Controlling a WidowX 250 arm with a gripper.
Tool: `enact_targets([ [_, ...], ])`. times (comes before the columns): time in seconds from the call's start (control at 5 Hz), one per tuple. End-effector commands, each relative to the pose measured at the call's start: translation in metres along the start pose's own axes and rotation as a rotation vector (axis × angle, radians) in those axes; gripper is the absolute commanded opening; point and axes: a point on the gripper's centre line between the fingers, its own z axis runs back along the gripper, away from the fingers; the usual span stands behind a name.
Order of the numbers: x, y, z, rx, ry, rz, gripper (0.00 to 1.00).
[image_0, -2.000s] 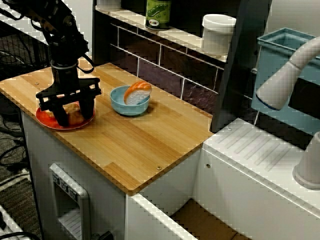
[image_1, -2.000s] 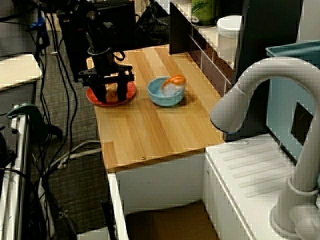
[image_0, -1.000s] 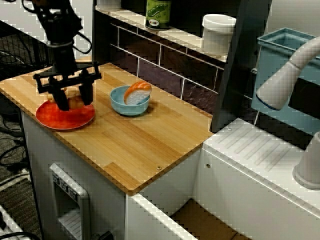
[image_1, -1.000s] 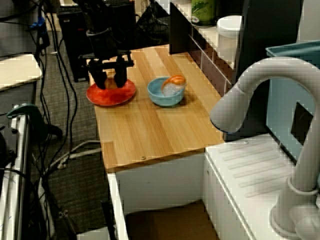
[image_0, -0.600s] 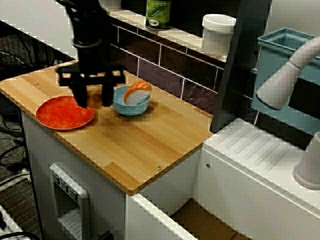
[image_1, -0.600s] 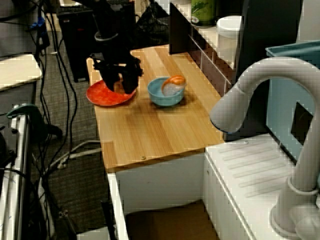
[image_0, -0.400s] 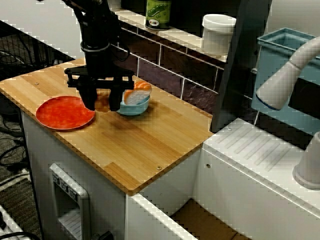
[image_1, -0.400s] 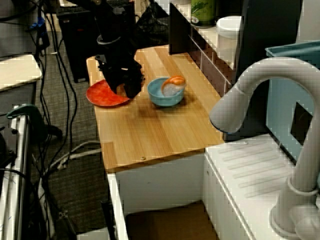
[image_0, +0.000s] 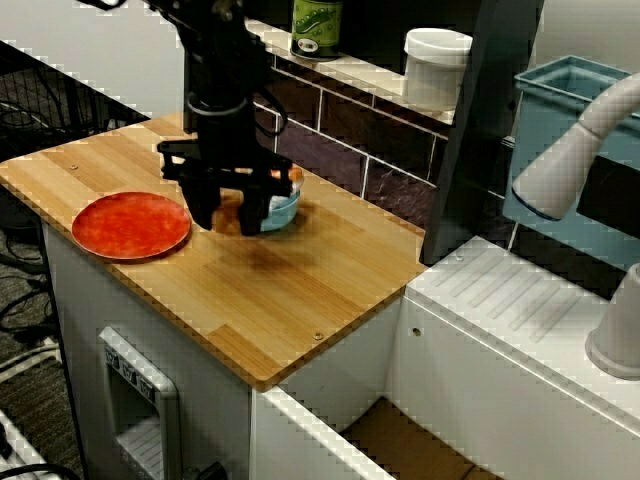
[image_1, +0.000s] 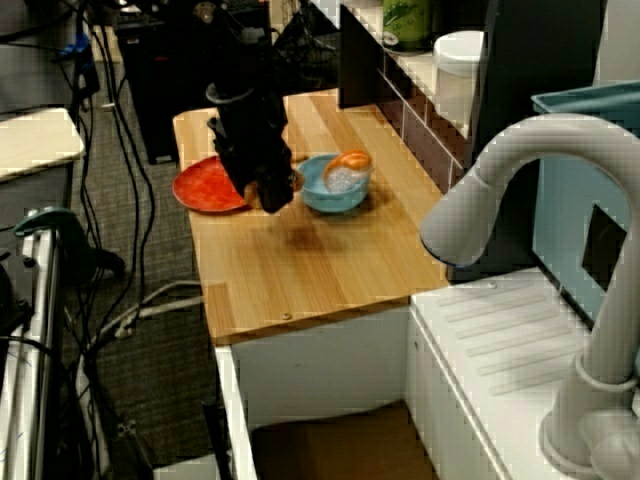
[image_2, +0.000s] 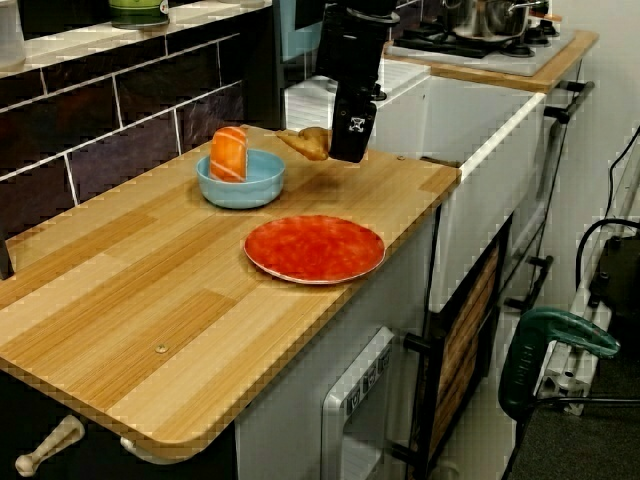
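Brown food piece (image_2: 305, 143): it is pinched between the fingers of the gripper (image_0: 230, 222), which is clenched on it and carries it in the air over the middle of the wooden countertop (image_0: 300, 290). In the view from the plate's end of the counter, one end of the piece sticks out sideways from the fingers, so the grip looks to be on its other end only. A soft shadow (image_0: 265, 258) lies on the wood below, which shows the piece hangs clear of the surface rather than resting on it.

In the view across the counter toward the tiles, nearest is the red plate (image_0: 130, 225), flat and bare, close to the front edge and toward the left corner. Next comes the gripper with its load, apart from the plate and just in front of the blue bowl (image_2: 240, 188). The bowl stands nearer the back edge. A piece of salmon sushi (image_2: 228, 153) is propped up inside it, likely leaning on the bowl's wall. Behind rises the dark tiled wall (image_0: 330, 150), and on its ledge stand a green can (image_0: 316, 25) and a white jar (image_0: 436, 65).
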Motion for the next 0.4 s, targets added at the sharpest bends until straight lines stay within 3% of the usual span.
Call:
enact_targets([
  [0.0,-0.012,-0.033,-0.004,0.012,-0.070,-0.159,0.00],
  [0.2,-0.020,-0.042,-0.017,0.027,-0.051,-0.198,0.00],
])
